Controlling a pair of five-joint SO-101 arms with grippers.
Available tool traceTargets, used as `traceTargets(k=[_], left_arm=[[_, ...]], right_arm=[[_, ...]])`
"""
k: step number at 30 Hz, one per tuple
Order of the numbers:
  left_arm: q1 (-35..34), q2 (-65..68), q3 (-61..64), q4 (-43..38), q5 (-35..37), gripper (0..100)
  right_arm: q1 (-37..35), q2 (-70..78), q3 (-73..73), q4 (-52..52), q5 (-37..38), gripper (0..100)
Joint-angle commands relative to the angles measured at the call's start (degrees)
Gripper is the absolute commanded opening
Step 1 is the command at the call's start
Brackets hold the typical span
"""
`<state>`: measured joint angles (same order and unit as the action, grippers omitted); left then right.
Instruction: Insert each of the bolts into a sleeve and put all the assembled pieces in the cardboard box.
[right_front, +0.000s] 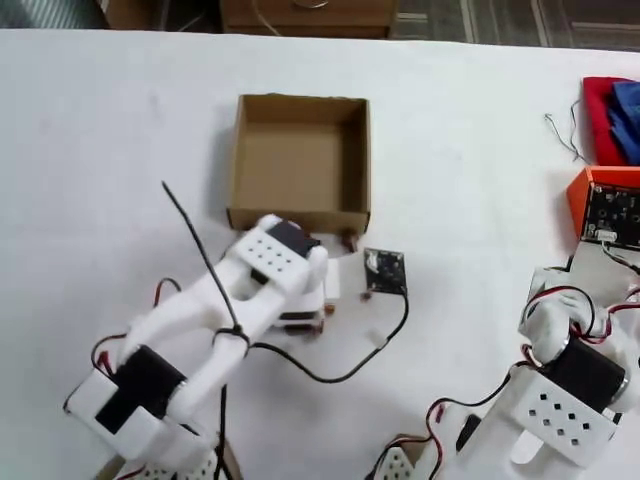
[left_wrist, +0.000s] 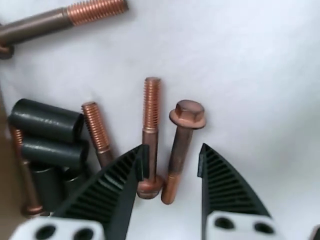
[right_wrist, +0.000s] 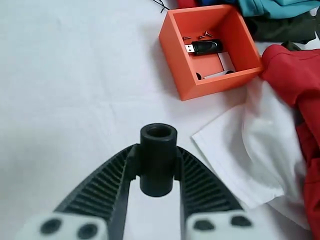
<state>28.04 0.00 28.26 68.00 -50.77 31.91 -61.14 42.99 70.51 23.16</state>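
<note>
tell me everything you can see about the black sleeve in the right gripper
The sleeve is a short, matte black cylinder, seemingly metal, with a round open bore at the end facing the camera; no bolt is in it. It sits lengthwise between the ribbed black fingers of the right gripper, which press on its two sides, and its open end pokes past the fingertips. The white table lies behind it; whether it touches the table cannot be told.
</note>
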Motion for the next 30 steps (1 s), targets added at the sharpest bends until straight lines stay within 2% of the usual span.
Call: traceTargets(k=[1,5,30], left_arm=[[0.7,-0.6,-4.0,3.3,0.1,18],[0.4,-0.2,-2.8,3.7,-0.4,18],[2.8,0.0,8.4,-7.1,-0.4,18]], right_arm=[[0.4,-1.4,-2.5,-1.0,0.0,2.0],[0.4,-1.4,-2.5,-1.0,0.0,2.0],[0.4,-1.4,-2.4,-1.0,-0.1,2.0]])
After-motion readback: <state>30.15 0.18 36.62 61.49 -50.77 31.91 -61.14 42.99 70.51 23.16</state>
